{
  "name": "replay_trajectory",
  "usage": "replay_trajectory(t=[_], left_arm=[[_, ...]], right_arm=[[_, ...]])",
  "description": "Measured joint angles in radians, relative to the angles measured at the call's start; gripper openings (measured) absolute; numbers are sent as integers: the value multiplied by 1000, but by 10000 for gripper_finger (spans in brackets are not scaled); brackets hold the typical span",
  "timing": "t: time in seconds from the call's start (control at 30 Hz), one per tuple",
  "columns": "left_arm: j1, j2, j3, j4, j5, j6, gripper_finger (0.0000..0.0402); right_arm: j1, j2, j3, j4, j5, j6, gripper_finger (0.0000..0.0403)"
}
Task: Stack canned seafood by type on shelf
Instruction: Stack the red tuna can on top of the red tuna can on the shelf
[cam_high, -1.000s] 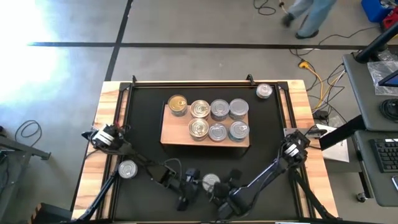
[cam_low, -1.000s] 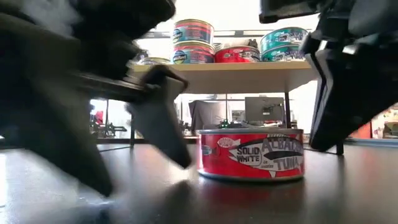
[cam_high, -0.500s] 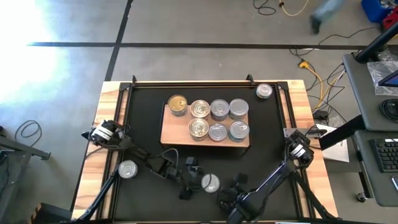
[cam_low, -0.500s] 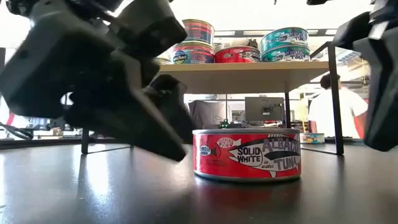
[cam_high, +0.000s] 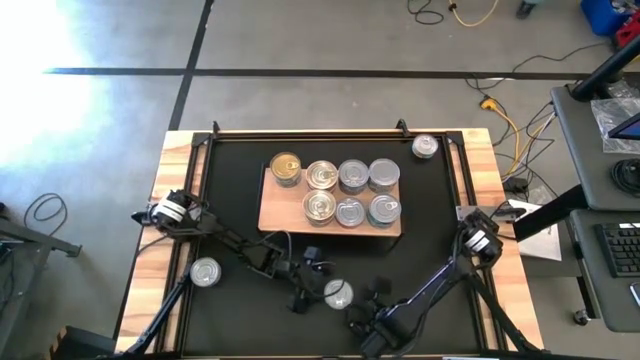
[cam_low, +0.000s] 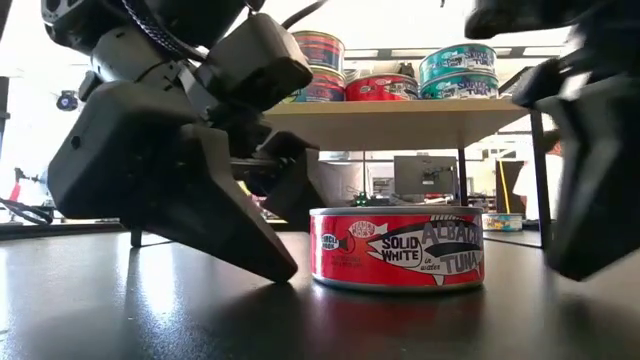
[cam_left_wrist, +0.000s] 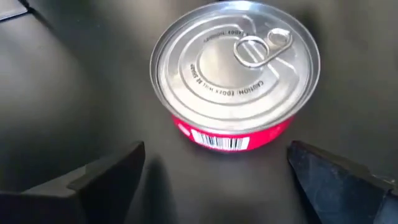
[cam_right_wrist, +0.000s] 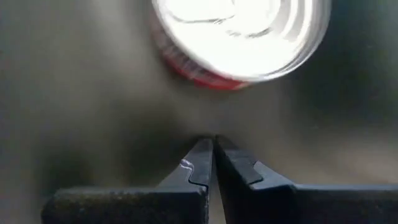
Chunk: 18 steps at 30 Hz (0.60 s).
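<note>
We see black mat (cam_high: 230, 200) on wood-rimmed tabletop (cam_high: 172, 180), grey floor around | red tin (cam_high: 338, 293) near front, apart from shelf (cam_high: 275, 212) | left gripper (cam_high: 312, 283) fingers spread beside it | right gripper (cam_high: 362, 308) fingers pressed together.

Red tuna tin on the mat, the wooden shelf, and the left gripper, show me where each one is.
red tuna tin (cam_left_wrist: 235, 65), left wrist view, silver lid centre.
shelf (cam_high: 272, 213), high view, bare board corner.
left gripper (cam_left_wrist: 214, 171), left wrist view, gap between open fingers.
</note>
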<state>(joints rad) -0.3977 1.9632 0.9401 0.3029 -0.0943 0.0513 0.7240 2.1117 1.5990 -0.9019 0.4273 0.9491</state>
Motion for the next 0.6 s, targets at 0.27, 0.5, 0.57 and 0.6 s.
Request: replay_trajectory(t=[0.27, 0.5, 0.57, 0.6], left_arm=[[-2, 80, -24, 261, 29, -44, 391], [-22, 214, -32, 551, 7, -131, 392], [-39, 247, -33, 618, -31, -173, 392], [-49, 255, -33, 633, -61, -185, 392]], right_arm=[[-36, 0, -1, 11, 19, -89, 12], [-51, 0, -1, 12, -15, -132, 12], [-55, 0, -1, 7, -22, -138, 12], [-56, 0, -1, 5, -23, -142, 12]])
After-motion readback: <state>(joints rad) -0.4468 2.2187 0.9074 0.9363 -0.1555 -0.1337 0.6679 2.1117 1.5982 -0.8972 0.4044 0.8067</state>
